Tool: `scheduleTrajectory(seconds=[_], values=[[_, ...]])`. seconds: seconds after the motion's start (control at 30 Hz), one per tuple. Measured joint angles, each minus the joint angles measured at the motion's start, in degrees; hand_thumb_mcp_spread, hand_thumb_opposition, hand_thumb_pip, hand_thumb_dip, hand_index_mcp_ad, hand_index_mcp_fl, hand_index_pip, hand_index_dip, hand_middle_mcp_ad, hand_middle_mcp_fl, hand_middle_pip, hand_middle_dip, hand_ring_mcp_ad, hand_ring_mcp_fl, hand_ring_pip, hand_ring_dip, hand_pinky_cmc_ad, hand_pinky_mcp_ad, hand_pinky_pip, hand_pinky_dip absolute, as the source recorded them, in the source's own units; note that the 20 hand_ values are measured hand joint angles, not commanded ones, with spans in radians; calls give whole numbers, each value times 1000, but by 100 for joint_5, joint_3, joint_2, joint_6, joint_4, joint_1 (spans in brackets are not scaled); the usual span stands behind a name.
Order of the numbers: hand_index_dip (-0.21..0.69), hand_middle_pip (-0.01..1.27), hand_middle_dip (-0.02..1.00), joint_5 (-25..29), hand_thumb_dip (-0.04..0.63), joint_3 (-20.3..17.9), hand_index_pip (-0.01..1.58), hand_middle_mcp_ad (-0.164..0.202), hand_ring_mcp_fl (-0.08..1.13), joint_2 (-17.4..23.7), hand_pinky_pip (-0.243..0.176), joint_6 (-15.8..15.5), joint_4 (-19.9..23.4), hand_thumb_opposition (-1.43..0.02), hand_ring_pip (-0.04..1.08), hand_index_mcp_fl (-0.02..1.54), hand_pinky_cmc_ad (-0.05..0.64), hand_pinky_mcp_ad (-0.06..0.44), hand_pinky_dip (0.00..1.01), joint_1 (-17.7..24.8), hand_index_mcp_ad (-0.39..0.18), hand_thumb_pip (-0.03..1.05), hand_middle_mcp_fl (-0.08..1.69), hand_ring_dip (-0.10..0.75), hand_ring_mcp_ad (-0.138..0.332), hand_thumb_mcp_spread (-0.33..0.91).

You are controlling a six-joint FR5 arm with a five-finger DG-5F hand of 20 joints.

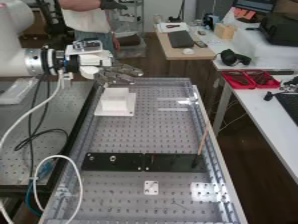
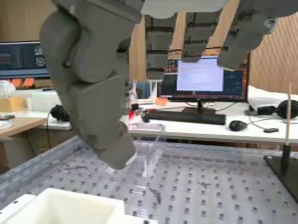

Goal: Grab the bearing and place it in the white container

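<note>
Hand [image 1: 114, 71] spread above the far end, small rings on the black strip [image 1: 174, 161]

I can't make out the bearing for certain: the likeliest candidate I have is one of two small round pieces, this brighter ring [image 1: 112, 158] or its neighbour [image 1: 91, 157], both too tiny to tell apart in kind. The white container [image 1: 115, 101] is cut off in my wrist view, so I can't see all of its inside, and the thumb crosses in front of part of a clear, see-through piece [image 2: 154, 150].

Both rings lie on the strip, well apart from my fingers, toward the bench's near end; the container stands between them and the hand. On the hand [image 2: 96, 100], the fingers are spread and fairly straight, with the thumb well away from them, and I see nothing pinched.

The container is smooth, square-sided and open-topped, on a flat white base. The strip is flat and dark, laid across a grey bench plate [image 1: 126, 135] dotted with holes. A slim wooden-looking stick [image 1: 202, 142] rises from a black base [image 2: 286, 170].
</note>
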Motion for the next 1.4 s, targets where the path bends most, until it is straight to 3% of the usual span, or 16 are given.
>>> scheduleTrajectory(seconds=[0.1,0.27,0.37,0.7,1.4], values=[[192,147,197,26,298,12,1229,10,14,-22,-61,12,-10,-942,101,436,318,248,180,29,-206,417,164,42,113,518],[192,147,199,73,283,35,1169,12,14,-61,-61,11,-35,-885,101,490,318,248,180,73,-201,417,164,42,113,490],[192,147,199,102,267,35,1169,9,14,-66,-61,17,-24,-869,101,522,318,248,180,97,-173,417,164,42,113,487],[192,147,199,231,267,17,1152,14,14,-86,-58,62,-14,-850,101,522,318,248,180,226,-176,417,164,42,113,483],[190,148,202,1053,267,-307,1134,17,14,-414,-61,583,437,-850,106,539,316,251,180,897,-176,417,164,51,113,483]])
